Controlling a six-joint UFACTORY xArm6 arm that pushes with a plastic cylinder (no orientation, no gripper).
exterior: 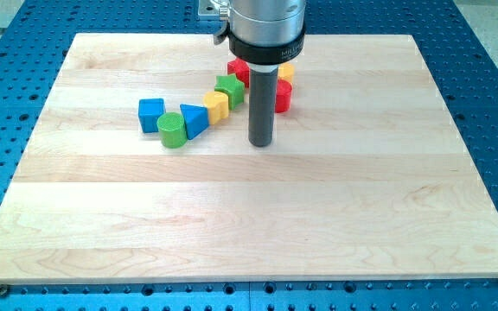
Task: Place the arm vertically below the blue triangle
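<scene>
The blue triangle [194, 118] sits on the counter [249, 216] toward the view's upper left, touching a green cylinder [172, 130] and a yellow block [217, 106]. The tip [260, 142] is down just to its right; there's no pincer on this rig

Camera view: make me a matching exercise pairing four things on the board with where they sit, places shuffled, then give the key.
Things:
1. blue cube
2. green cylinder
3. blue triangle
4. my tip

Places:
A. touching the green cylinder's right side in the view
B. farthest toward the view's left
C. right of the blue triangle in the view, slightly lower, apart from it
D. between the blue cube and the blue triangle, slightly lower in the view

Pairs: 1-B, 2-D, 3-A, 4-C
</scene>
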